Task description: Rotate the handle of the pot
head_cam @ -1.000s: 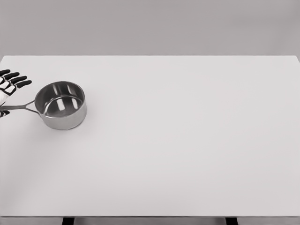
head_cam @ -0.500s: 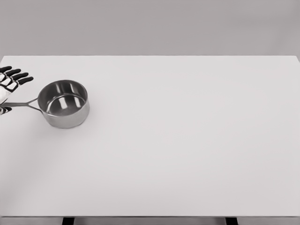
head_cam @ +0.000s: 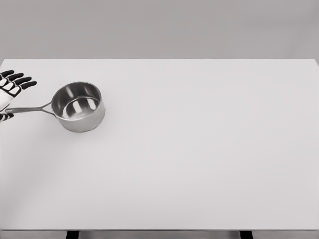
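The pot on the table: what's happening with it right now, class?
A steel pot stands upright and empty near the left end of a white table. Its long handle points left, toward the picture's edge. The left robot hand is at the handle's tip with its fingers spread above the handle; whether it grips the handle cannot be told. The right arm is out of view.

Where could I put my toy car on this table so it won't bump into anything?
Almost anywhere. Everything right of the pot is bare table, all the way to the far, right and near edges. The strip in front of the pot is bare too. Only the far left corner is crowded: the pot, its handle and the left hand at the handle's end.
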Controlling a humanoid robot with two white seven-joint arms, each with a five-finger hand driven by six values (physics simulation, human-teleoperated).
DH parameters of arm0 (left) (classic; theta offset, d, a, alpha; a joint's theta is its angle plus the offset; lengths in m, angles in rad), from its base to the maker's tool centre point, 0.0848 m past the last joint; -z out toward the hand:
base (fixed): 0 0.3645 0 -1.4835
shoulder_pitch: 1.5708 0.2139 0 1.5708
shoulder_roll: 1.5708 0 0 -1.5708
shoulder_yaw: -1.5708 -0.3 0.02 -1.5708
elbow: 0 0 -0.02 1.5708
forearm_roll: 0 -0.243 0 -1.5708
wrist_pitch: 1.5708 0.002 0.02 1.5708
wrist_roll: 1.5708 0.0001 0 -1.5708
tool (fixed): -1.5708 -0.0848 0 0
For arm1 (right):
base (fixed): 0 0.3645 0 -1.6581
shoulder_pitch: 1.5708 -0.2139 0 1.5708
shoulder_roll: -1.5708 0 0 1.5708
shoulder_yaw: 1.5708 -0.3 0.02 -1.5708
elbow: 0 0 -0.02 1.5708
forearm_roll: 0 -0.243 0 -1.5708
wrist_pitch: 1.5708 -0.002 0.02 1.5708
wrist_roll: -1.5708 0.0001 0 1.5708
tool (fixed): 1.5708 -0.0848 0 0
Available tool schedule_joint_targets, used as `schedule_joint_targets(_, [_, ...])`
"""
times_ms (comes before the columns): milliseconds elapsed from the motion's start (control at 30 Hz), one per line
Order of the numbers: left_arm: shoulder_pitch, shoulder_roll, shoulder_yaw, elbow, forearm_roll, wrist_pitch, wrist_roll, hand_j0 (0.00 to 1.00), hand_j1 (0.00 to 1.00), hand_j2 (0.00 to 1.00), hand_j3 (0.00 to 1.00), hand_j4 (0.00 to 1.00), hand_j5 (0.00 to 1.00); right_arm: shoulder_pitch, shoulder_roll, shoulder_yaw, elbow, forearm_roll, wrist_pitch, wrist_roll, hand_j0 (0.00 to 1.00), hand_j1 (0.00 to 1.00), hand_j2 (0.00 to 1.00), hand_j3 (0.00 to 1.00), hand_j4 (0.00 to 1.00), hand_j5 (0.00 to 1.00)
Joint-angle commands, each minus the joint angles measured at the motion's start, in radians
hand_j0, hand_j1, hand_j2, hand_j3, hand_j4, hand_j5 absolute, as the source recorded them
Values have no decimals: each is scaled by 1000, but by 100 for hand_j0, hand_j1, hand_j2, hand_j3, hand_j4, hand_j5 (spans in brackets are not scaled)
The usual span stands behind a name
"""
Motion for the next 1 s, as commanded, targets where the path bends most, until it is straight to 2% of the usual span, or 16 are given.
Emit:
schedule_joint_targets(0, [0,-2,0,3,0,-1,-2,100,100,100,100,100,100,-2,0,1,0,1,-1,0,100,100,100,100,100,100])
schedule_joint_targets(333, [-32,-18,-16,35,-16,-1,-2,100,100,100,100,100,100,0,0,0,0,1,-1,0,100,100,100,100,100,100])
schedule_joint_targets(733, [-38,-18,-16,35,-19,-1,-3,100,100,100,100,100,100,0,0,0,0,1,-1,0,100,100,100,100,100,100])
schedule_joint_targets(967, [-57,-38,-16,35,-52,-1,-14,100,100,100,100,100,100,-2,0,0,0,1,-1,0,100,100,100,100,100,100])
